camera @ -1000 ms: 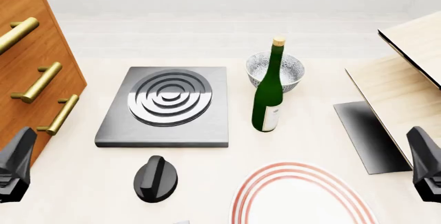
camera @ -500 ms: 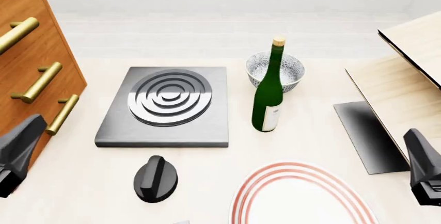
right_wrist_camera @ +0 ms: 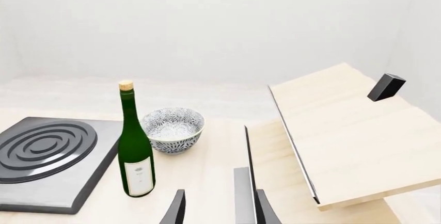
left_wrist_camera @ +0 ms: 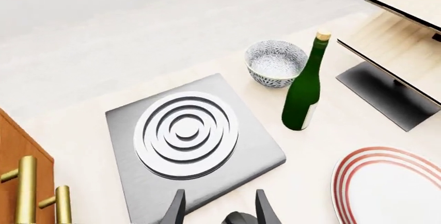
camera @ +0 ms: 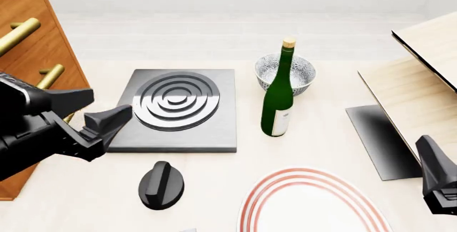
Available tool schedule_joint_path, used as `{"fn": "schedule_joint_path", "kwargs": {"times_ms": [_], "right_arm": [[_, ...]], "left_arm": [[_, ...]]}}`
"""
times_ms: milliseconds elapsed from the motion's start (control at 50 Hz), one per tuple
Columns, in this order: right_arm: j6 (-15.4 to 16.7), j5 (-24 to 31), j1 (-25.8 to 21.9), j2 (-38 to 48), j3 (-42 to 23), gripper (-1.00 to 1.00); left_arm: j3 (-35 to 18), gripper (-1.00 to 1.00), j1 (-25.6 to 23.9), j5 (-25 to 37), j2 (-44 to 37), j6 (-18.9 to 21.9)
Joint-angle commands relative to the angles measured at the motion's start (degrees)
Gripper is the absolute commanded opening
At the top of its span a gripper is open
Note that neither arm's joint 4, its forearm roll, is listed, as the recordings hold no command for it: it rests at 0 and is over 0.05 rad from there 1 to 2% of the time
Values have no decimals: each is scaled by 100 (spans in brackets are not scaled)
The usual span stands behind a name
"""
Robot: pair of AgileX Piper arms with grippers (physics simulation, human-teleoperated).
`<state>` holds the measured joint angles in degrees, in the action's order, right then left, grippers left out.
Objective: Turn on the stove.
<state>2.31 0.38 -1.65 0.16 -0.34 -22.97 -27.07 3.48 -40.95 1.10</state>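
On the pale table, the left claw, open and empty, hovers over the stove's near-left corner.

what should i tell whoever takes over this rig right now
Left gripper: open, holding nothing, above the table at the stove's near left edge, short of the knob.
Right gripper: open, holding nothing, low at the right side by the dark flat panel.
Knob sits on the table just in front of the stove, untouched.
Done: nothing on the knob yet.
Left: bring the left gripper onto the knob, close on it and turn it.
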Motion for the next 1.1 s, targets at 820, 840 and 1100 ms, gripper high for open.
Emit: {"fn": "schedule_joint_path", "kwargs": {"times_ms": [820,840,1100], "right_arm": [[61,-45,-20,96,30,100],[68,-44,-18,97,30,100],[78,-60,-20,125,31,100]], "left_arm": [[-401,100,-715,-1205,-3877,-510],[-393,100,-689,-1246,-3912,-503],[-248,100,-624,-1654,-4294,-287]]}}
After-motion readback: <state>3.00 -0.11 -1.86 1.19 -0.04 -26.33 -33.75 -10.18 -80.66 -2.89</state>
